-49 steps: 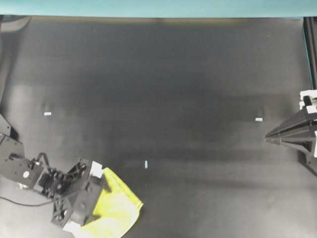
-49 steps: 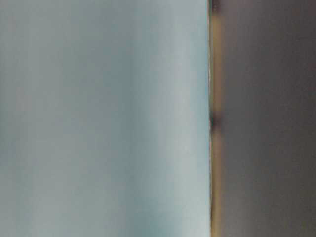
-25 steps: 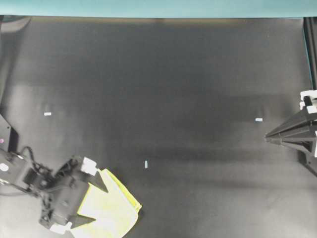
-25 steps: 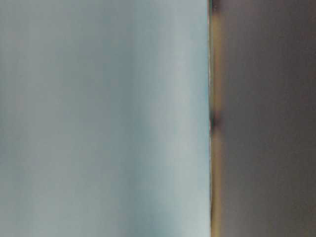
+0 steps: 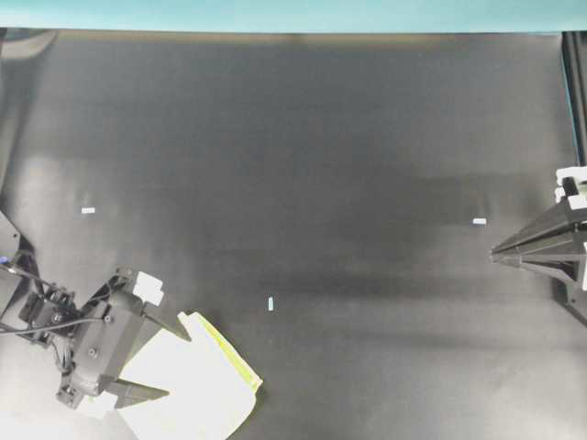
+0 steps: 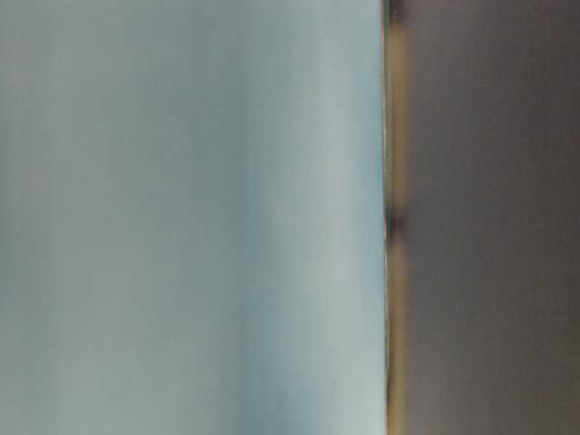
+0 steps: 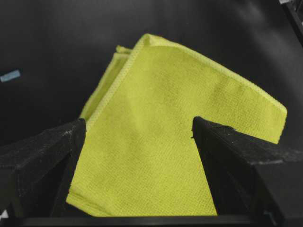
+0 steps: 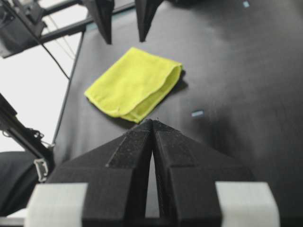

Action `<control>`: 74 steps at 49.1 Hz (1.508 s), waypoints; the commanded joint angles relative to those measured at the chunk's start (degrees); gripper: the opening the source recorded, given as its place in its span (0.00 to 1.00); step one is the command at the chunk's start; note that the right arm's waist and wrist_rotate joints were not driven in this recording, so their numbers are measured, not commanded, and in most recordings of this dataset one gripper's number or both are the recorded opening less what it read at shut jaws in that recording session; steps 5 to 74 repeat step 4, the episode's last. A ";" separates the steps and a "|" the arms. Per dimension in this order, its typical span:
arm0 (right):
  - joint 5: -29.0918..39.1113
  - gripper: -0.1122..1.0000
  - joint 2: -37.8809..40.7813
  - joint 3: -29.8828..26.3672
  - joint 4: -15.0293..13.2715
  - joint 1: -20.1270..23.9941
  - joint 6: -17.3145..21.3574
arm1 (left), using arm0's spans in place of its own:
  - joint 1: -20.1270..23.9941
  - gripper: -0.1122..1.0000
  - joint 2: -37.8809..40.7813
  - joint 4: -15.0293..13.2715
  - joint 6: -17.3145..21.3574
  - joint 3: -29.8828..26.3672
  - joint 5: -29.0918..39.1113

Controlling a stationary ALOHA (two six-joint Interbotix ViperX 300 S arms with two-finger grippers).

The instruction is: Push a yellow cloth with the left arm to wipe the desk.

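The yellow cloth (image 5: 206, 390) lies folded flat on the black desk (image 5: 303, 137) at the front left, washed out to whitish in the overhead view. In the left wrist view the cloth (image 7: 180, 118) is bright yellow and fills the space between the fingers. The left arm's gripper (image 5: 178, 366) is open, its two fingers spread wide over the cloth's left edge with nothing gripped. In the right wrist view that gripper (image 8: 124, 41) hangs behind the cloth (image 8: 135, 85). My right gripper (image 5: 495, 252) is shut at the right edge, far from the cloth.
Small white tape marks sit on the desk at the left (image 5: 88, 210), the middle (image 5: 271, 303) and the right (image 5: 479, 221). A teal edge (image 5: 275, 14) runs along the back. The table-level view is a blur with nothing usable.
The left arm has drawn back to the left, uncovering more of the cloth. The cloth has stayed in place. The right arm has not moved.
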 commanded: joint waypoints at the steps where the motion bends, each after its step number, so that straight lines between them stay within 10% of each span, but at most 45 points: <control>1: 0.26 0.10 -0.18 0.44 0.09 0.00 0.00 | 0.09 0.89 -0.79 0.18 0.09 -0.44 -0.35; 74: 0.88 0.10 -0.79 0.97 0.09 0.00 0.00 | 0.09 0.89 -0.70 0.18 0.09 -0.44 -0.26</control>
